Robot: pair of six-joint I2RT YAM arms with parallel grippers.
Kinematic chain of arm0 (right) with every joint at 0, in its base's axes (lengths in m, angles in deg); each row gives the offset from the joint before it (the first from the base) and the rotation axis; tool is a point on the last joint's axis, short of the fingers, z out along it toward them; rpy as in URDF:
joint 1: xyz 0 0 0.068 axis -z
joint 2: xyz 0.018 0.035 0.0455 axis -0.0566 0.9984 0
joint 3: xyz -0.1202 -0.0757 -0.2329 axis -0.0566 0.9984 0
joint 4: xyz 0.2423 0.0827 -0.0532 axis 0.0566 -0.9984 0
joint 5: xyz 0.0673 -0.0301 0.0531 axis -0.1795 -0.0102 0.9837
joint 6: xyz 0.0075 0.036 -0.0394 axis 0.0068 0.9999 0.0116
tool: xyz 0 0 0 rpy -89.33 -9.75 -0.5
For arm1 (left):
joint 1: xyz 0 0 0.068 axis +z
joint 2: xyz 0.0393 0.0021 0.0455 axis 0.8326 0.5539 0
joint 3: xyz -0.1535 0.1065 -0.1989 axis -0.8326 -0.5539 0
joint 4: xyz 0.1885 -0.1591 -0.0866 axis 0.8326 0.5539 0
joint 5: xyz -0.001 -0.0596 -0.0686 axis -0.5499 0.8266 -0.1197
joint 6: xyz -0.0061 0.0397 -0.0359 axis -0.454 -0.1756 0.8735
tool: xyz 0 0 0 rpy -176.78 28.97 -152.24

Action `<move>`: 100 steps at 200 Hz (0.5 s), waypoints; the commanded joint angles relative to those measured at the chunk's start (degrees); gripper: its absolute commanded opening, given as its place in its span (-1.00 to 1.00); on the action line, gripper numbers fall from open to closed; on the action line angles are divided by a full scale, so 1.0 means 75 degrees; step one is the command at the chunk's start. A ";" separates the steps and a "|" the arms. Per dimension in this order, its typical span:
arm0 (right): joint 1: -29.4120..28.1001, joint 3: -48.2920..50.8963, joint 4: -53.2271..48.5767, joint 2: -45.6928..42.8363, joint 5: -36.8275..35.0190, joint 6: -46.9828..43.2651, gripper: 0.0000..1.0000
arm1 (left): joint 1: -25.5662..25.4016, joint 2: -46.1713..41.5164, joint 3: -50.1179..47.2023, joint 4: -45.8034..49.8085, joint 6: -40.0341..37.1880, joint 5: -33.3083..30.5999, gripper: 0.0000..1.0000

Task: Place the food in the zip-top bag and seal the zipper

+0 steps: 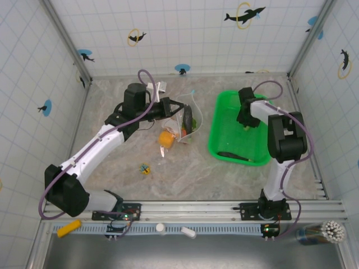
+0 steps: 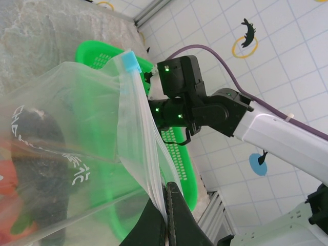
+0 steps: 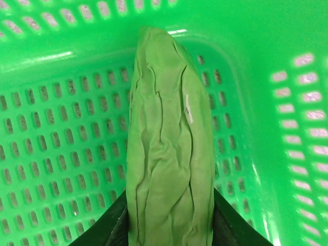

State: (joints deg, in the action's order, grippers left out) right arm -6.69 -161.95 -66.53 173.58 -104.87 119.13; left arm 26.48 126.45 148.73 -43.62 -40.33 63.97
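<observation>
partly done: the left gripper [image 2: 166, 197] is clamped on the zipper [image 2: 136, 118], holding the zip-top bag [image 2: 77, 128] with some food [image 2: 38, 154] inside; the right gripper [image 3: 169, 200] looks closed around a light green vegetable [image 3: 169, 128] in the basket [image 3: 61, 128]; sealing not yet done.

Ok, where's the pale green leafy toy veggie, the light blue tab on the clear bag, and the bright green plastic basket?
Pale green leafy toy veggie [image 3: 169, 154]: right wrist view, its middle.
Light blue tab [image 2: 130, 62]: left wrist view, its flat face.
Bright green plastic basket [image 1: 230, 126]: top view, bare slotted floor.
</observation>
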 commanded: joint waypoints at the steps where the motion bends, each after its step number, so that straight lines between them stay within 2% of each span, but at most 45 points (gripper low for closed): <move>1: 0.0020 0.0192 0.0016 -0.0734 0.0021 0.0059 -0.34 | 0.0058 -0.0190 0.0078 -0.0065 0.0078 0.0069 -1.00; 28: -0.0084 0.0476 0.0099 -0.1749 0.0060 -0.0010 -0.34 | 0.0048 -0.0259 0.0115 -0.0027 0.0103 -0.0011 -1.00; 48: -0.0225 0.1009 0.0577 -0.3042 0.0479 -0.0297 -0.36 | 0.0058 -0.0333 0.0083 -0.0071 0.0180 0.0001 -1.00; 77: -0.0693 0.1934 0.1851 -0.5148 0.2219 -0.1139 -0.36 | 0.0055 -0.0417 0.0034 -0.0077 0.0198 -0.0053 -1.00; 100: -0.1370 0.1806 0.1962 -0.6195 0.3379 -0.1570 -0.36 | 0.0053 -0.0464 0.0010 -0.0033 0.0155 -0.0024 -1.00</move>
State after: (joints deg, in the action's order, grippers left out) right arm -12.55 -148.59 -57.29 133.41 -92.22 112.73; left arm 26.48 124.49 148.73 -43.38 -39.28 63.75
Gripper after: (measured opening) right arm 0.342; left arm 0.049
